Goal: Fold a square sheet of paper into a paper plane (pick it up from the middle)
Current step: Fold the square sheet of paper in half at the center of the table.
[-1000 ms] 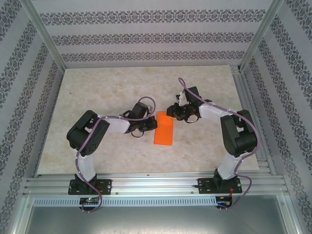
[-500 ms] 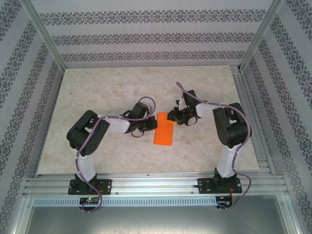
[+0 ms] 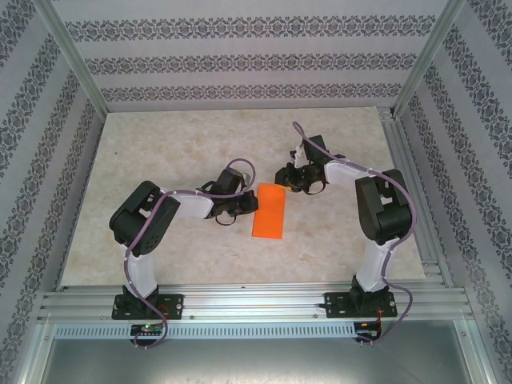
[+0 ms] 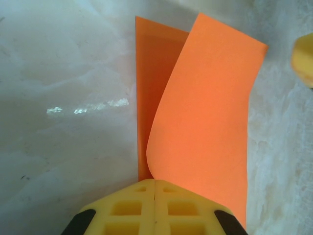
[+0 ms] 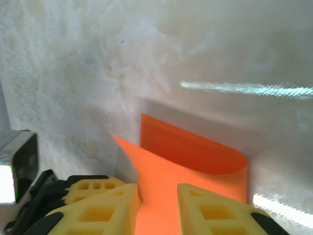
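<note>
The square sheet of paper (image 3: 270, 212), bright orange, lies on the table folded over into a narrow rectangle. Its upper flap (image 4: 205, 112) bows up loosely over the lower layer. My left gripper (image 3: 248, 205) is shut, its yellow fingertips (image 4: 154, 182) together at the paper's left edge, with the flap running under them. My right gripper (image 3: 282, 178) stands at the paper's far corner with its jaws apart. In the right wrist view the orange flap (image 5: 190, 152) shows in the gap of that gripper (image 5: 157, 193), whose left finger (image 5: 112, 205) touches the flap's edge.
The marble-patterned table (image 3: 176, 152) is bounded by patterned walls and aluminium posts. A metal rail (image 3: 256, 300) with both arm bases runs along the near edge. A yellow fingertip of the right gripper (image 4: 304, 58) shows at the right edge of the left wrist view.
The right gripper dipped toward the paper's far corner, then drew back a little, uncovering that corner. The left arm and the paper have stayed put.
</note>
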